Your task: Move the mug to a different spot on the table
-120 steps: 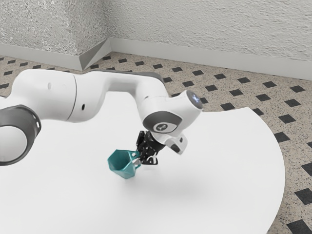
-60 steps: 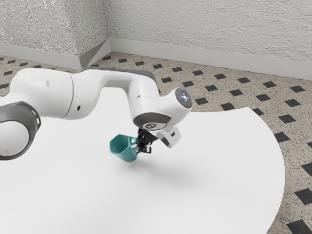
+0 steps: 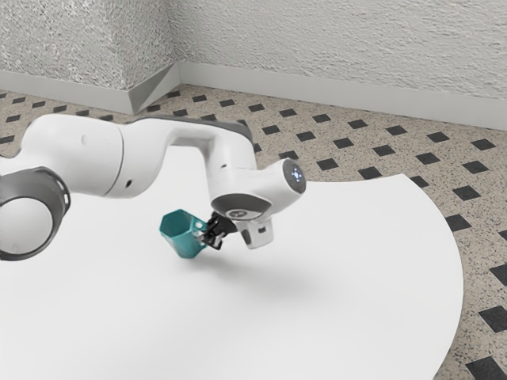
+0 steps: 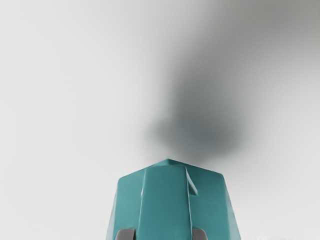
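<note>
A teal faceted mug [image 3: 181,233] hangs tilted a little above the white table [image 3: 341,301], its mouth turned toward the exterior view's left. My black gripper [image 3: 209,235] is shut on the mug's handle, nearest the arm's wrist. In the wrist view the mug [image 4: 172,202] rises just under my hand, with two grey fingertips [image 4: 126,234] pressed on the sides of its handle. Its blurred shadow lies on the table beyond it.
The round white table has its curved edge [image 3: 455,261] at the exterior view's right, with checkered floor beyond. My white arm [image 3: 119,162] spans the view's left half above the tabletop.
My hand has carried the mug toward the exterior view's left and slightly upward in the picture. The grip on the mug has stayed the same.
</note>
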